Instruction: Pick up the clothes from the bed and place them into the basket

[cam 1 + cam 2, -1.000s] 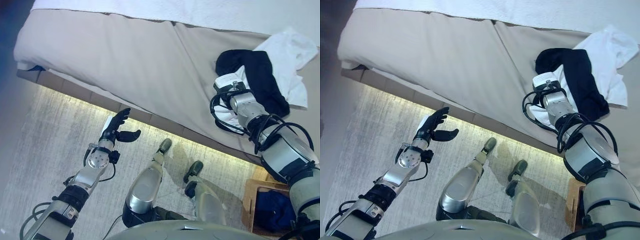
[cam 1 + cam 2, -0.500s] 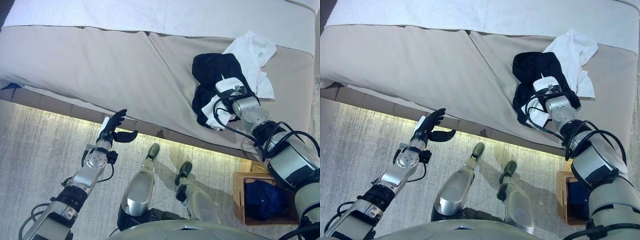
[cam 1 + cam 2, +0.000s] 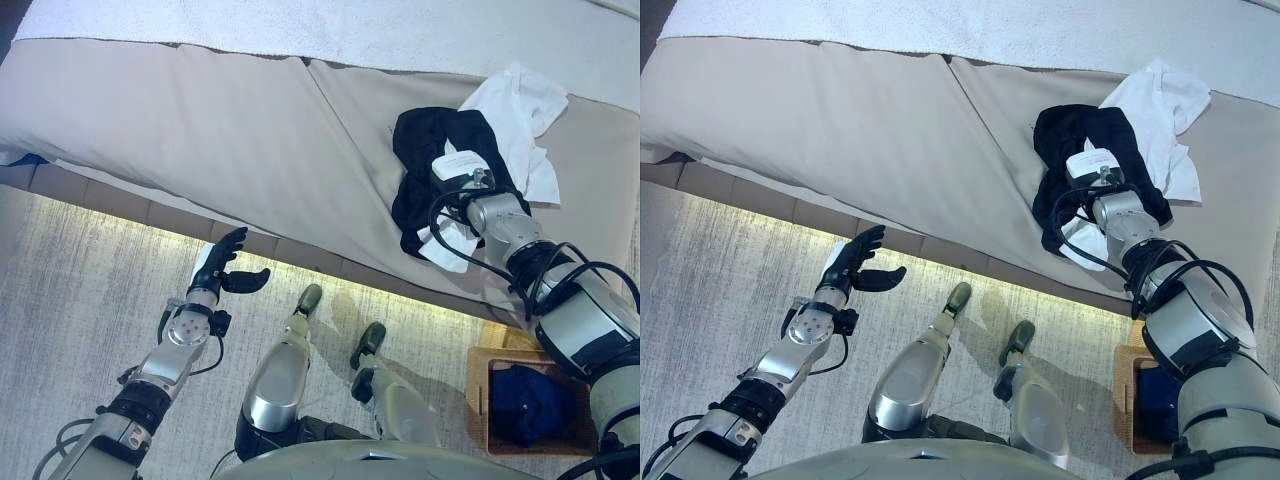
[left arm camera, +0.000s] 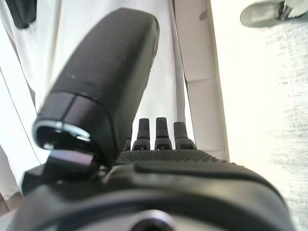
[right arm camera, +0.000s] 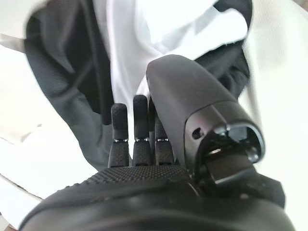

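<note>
A black garment lies crumpled over a white garment at the right of the beige bed. My right hand rests over this pile with its fingers straight against the black cloth, the white cloth just past them. My left hand is open and empty, held above the floor just in front of the bed's lit lower edge.
A wooden basket stands on the floor at the lower right, below the bed's edge, with a dark blue cloth in it. A pale grey rug covers the floor in front of the bed.
The camera has shifted, so the whole picture moved. My right hand stays on the black garment. My left hand sits slightly lower.
</note>
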Tool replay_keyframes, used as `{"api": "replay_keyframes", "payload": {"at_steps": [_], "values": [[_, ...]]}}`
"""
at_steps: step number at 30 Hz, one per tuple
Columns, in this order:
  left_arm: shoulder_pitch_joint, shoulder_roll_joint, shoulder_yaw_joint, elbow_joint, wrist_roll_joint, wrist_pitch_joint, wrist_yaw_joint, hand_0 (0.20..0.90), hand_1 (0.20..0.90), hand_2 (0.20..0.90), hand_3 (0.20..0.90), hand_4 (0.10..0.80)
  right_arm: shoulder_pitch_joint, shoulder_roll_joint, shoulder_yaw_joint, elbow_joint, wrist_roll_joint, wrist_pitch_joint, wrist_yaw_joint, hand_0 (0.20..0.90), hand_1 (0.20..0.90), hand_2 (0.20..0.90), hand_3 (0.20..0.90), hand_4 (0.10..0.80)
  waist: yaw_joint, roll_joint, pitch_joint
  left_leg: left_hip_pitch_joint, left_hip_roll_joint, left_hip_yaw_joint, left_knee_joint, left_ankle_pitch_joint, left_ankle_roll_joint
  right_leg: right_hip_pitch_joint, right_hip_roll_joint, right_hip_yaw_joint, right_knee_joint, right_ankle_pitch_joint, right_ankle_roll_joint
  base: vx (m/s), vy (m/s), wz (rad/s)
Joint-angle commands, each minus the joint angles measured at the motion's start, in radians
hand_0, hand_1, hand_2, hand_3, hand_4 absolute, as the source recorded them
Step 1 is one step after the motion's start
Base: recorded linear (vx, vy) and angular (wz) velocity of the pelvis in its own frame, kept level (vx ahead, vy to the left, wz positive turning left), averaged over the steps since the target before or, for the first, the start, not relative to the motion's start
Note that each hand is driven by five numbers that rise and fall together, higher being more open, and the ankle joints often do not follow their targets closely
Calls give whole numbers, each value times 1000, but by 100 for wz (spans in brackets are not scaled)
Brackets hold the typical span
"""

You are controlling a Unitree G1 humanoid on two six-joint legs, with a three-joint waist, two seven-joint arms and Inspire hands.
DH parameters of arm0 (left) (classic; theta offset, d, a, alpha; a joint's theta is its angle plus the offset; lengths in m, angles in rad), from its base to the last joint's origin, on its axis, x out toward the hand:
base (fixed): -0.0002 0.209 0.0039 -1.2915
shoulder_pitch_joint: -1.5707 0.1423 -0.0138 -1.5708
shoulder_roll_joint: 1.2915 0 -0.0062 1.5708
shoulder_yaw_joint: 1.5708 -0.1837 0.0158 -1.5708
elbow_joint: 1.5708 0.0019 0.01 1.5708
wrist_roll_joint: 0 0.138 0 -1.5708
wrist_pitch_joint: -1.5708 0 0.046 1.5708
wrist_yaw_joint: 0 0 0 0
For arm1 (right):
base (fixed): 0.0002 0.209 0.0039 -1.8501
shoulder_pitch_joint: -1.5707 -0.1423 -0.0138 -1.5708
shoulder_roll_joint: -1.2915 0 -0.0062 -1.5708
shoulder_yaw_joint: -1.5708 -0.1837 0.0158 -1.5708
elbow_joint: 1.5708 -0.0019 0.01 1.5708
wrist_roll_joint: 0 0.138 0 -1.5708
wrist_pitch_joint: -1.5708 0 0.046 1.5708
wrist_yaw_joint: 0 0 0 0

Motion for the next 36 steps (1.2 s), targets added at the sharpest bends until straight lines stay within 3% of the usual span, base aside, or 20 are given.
{"api": "replay_keyframes", "payload": {"at_steps": [1,8,16,22,28,29,30,36], "values": [[33,13,29,-101,24,-63,24,900,900,900,900,800,-27,-94,23,-66,79,23,-98,300,300,300,200,100,-19,-33,-95,11,-21,108,41,-122,89,-8,-27,33,41,9,4,0,0,0],[44,2,37,-109,37,-55,35,900,900,900,900,800,-32,-146,-70,-189,316,60,-198,300,300,300,200,100,-44,-47,-123,42,-13,120,54,-144,91,21,-24,59,39,9,4,6,2,-3],[56,-10,27,-92,44,-52,33,900,900,900,900,800,-102,-228,-135,-234,401,83,-248,300,300,300,200,100,-70,-51,-173,86,-9,129,68,-167,90,62,-21,84,34,1,-2,25,10,-6],[78,-16,21,-64,40,-61,32,900,900,900,900,800,-173,-300,-159,-289,441,70,-205,300,300,300,200,100,-97,-64,-240,130,-7,144,58,-178,85,97,-17,106,22,-9,-3,62,29,-10],[80,-39,22,-38,52,-54,28,900,900,900,900,800,-78,-280,-200,-339,499,48,-65,300,300,300,200,100,-114,-76,-273,152,-1,152,49,-179,82,111,-19,117,17,-7,3,36,-4,-4],[79,-44,24,-35,56,-52,25,900,900,900,900,800,-52,-264,-208,-340,500,54,-55,505,505,505,439,339,-114,-75,-274,155,0,152,44,-176,81,113,-19,116,15,-4,3,0,0,0],[80,-50,25,-31,63,-51,22,900,900,900,900,800,-21,-245,-218,-330,492,54,-46,900,900,900,900,800,-114,-74,-275,159,2,153,39,-174,81,116,-19,115,12,-2,3,40,-23,-2],[67,-52,3,-28,69,-68,19,900,900,900,900,800,39,-142,-214,-206,461,4,-69,900,900,900,900,800,-97,-54,-256,148,3,148,26,-163,78,105,-23,107,9,5,3,-15,-6,0]]}}
